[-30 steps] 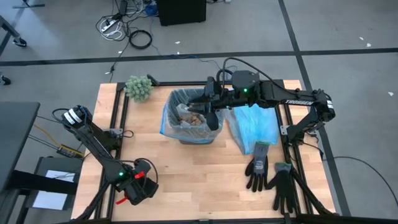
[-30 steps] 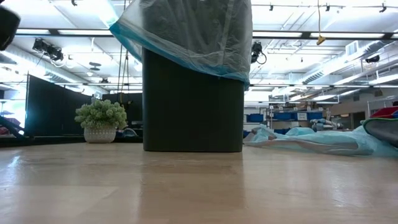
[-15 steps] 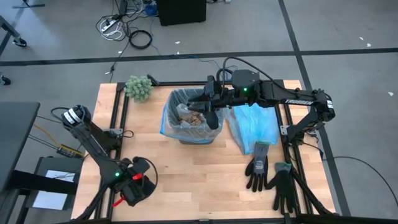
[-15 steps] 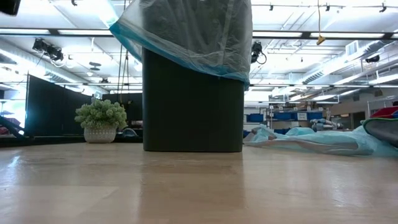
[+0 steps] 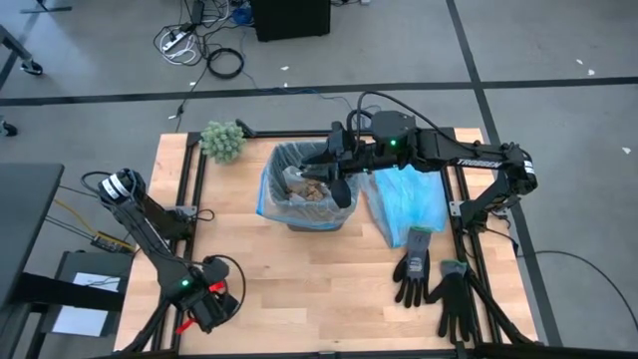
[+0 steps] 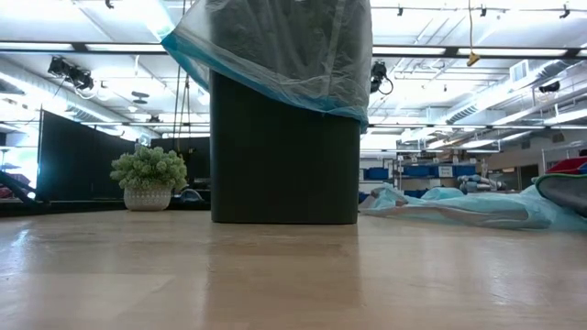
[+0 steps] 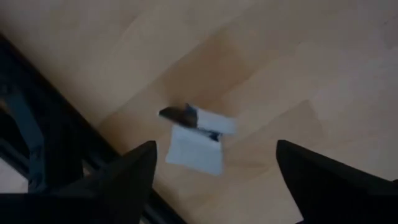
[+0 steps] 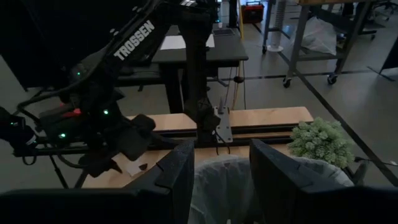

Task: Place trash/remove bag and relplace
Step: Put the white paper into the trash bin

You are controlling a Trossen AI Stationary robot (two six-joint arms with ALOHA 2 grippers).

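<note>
We see the black bin (image 5: pixel 311 204) standing toward the far middle of the wooden surface (image 5: pixel 299 269), lined with the thin grey-white bag (image 5: pixel 274 170), whose rim folds out over the bin's top edge. In the level view the bag (image 6: pixel 275 50) drapes down over the upper part of the bin (image 6: pixel 284 156). Inside the bin lies trash (image 5: pixel 307 186), a heap of brown scraps and pale crumpled pieces.

The right claw (image 5: pixel 337 172) hangs over the bin's right side, just above the trash. Its two fingers (image 8: pixel 180 177) stand a moderate way apart, with the bag's rim between and below them; we cannot tell whether they touch the bag, and nothing is clearly gripped.

The left claw (image 5: pixel 211 307) is at the near left corner of the surface, well apart from the bin. Its fingers (image 7: pixel 124 180) are spread wide and hold nothing. Between them, on the wood below, lies a small white scrap of paper (image 7: pixel 196 140) with a dark piece at its edge, close to the black frame rail (image 7: pixel 37 143) at the surface's border.

Just right of the bin lies a light-blue plastic bag (image 5: pixel 409 204), spread flat. Nearer, on the right, lie two black gloves (image 5: pixel 434 284) side by side. A green fuzzy clump (image 5: pixel 223 141) sits at the far left corner, in a small pale pot (image 6: pixel 147 197) in the level view.
</note>
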